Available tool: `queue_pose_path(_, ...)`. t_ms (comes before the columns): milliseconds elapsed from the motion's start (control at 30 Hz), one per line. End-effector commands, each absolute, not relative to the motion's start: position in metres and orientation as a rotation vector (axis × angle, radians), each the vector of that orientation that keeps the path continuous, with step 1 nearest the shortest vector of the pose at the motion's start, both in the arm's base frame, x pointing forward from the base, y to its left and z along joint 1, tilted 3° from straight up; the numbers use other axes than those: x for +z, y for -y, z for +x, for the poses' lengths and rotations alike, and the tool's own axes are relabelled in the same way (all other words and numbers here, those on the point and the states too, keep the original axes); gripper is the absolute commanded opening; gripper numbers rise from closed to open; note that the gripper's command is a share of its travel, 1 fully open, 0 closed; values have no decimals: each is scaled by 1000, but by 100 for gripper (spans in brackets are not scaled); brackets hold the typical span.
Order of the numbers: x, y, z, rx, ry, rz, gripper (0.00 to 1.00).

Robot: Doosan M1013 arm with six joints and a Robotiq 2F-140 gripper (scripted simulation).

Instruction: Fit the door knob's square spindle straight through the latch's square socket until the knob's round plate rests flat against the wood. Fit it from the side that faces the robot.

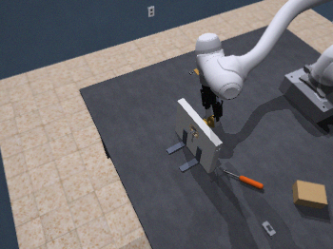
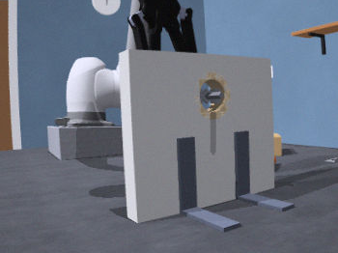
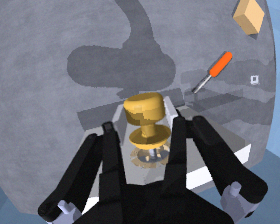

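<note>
From the top view, the arm hangs over the white wooden panel (image 1: 200, 136), and the gripper (image 1: 211, 107) sits just behind its upper edge, on the robot's side. A glint of brass marks the knob (image 1: 208, 121) there; whether it touches the wood can't be told from up here. An orange screwdriver (image 1: 244, 179) and a cardboard box (image 1: 309, 194) lie well apart on the dark mat (image 1: 143, 121).

The exterior view takes the far face — here the latch hole (image 2: 213, 97) shows, with the grey spindle (image 2: 214, 96) already inside it. The black fingers (image 2: 187, 31) rise above the panel top; the knob itself is hidden.

The wrist view fills that gap: the fingers stand at a middling gap around the brass knob (image 3: 144, 111), apparently clamped on it — its round plate (image 3: 148, 136) still stands clearly off the wood, with the spindle showing between.

So insertion looks under way, but only partway. Next, a straight push until the plate seats, no tilt.
</note>
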State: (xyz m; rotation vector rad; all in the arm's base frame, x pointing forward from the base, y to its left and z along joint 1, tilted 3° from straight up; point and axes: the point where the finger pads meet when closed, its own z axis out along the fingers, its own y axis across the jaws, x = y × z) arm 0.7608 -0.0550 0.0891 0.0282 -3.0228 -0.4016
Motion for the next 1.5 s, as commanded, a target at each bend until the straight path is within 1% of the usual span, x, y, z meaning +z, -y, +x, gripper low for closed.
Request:
queue_pose_path(0,88,55,763,-397,3018,31,42)
queue_pose_path(1467,88,55,771,-397,3018,31,42)
